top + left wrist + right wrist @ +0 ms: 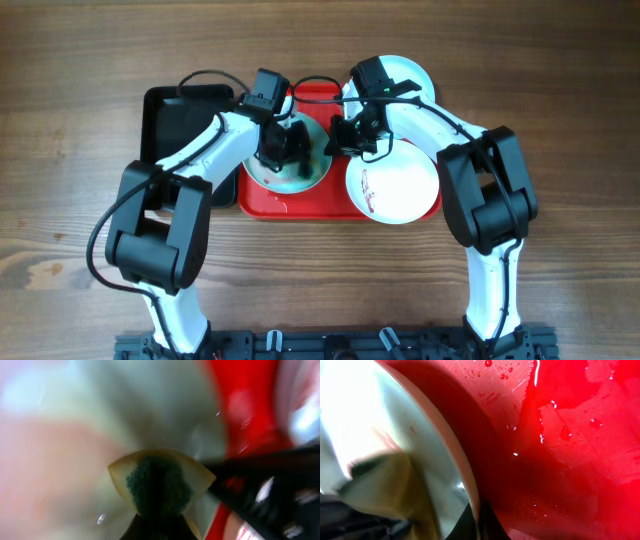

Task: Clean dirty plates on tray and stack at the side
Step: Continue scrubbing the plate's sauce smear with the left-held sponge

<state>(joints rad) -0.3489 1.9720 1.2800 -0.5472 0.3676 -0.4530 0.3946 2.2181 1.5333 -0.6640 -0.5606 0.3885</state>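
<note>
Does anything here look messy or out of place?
The round white plate on the red rectangular plastic tray bears a reddish-brown smear, and water droplets lie spilled on the tray floor.

Red tray (300, 207): aqua plate (290, 184) at 9 o'clock, beneath left end effector (283, 147) and right end effector (340, 140); smeared white plate (392, 185) at 3 o'clock.

The red tray (300, 205) lies mid-table, its surface wet with drops. A pale aqua plate (308, 176) sits on its left half, largely hidden. On the right half a white plate (395, 190) lies flat, with a reddish-brown smear left of its centre. A third plate (415, 72), pale, lies past the tray's far right corner.
</note>
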